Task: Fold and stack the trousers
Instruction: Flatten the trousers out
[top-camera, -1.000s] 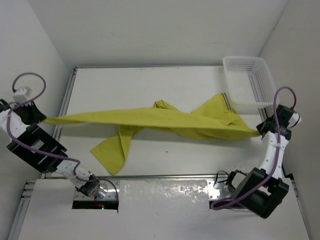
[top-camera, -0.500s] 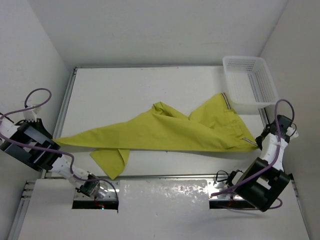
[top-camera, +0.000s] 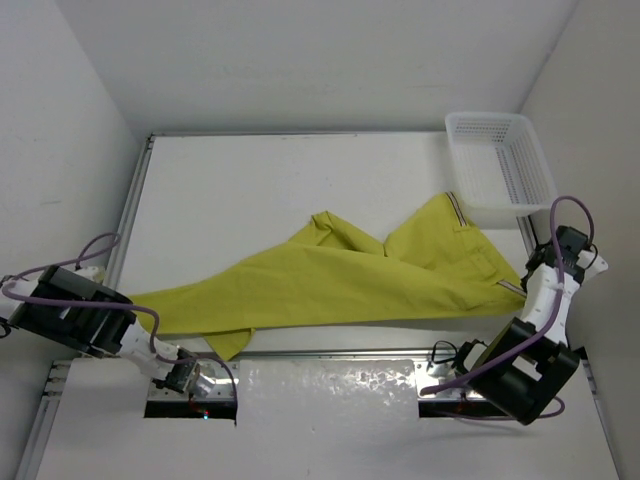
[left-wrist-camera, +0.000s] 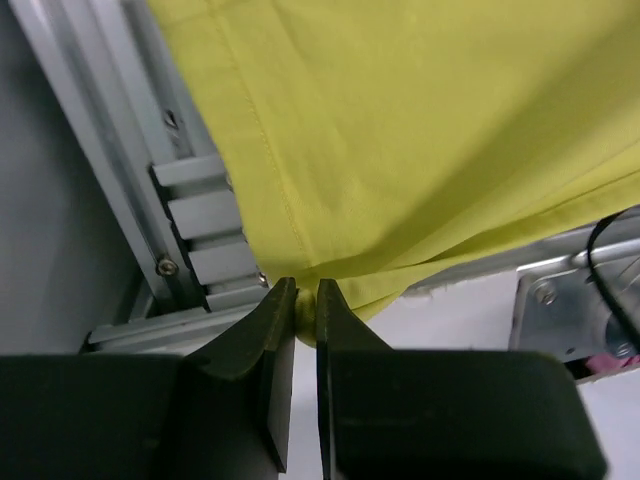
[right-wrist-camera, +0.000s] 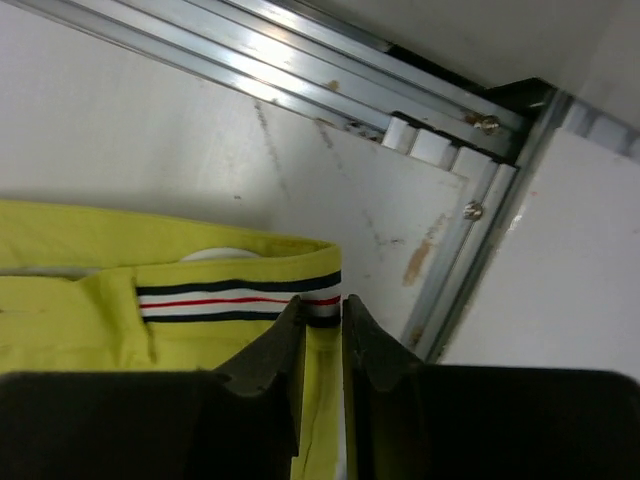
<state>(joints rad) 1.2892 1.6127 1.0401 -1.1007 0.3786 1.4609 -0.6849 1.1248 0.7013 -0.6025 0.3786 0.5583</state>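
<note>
The mustard-yellow trousers (top-camera: 350, 275) lie stretched across the near half of the white table, legs to the left, waist to the right. My left gripper (left-wrist-camera: 305, 305) is shut on the leg end of the trousers (left-wrist-camera: 400, 150) over the table's near-left rail. My right gripper (right-wrist-camera: 320, 315) is shut on the corner of the waistband trim (right-wrist-camera: 235, 297), white with dark and red stripes, near the table's right rail. In the top view the left gripper (top-camera: 128, 300) and the right gripper (top-camera: 522, 288) hold the cloth's two ends. A second leg (top-camera: 230, 340) lies folded under at the near edge.
A white mesh basket (top-camera: 500, 165) stands at the table's far right corner. Aluminium rails (top-camera: 130, 215) border the table on the left, right and near sides. A metal plate (left-wrist-camera: 570, 290) with a cable shows by the left gripper.
Both grippers have moved toward the near edge with the trousers, lowering the cloth from a taut raised band to lie flatter on the table. The left arm has swung down and inward.
</note>
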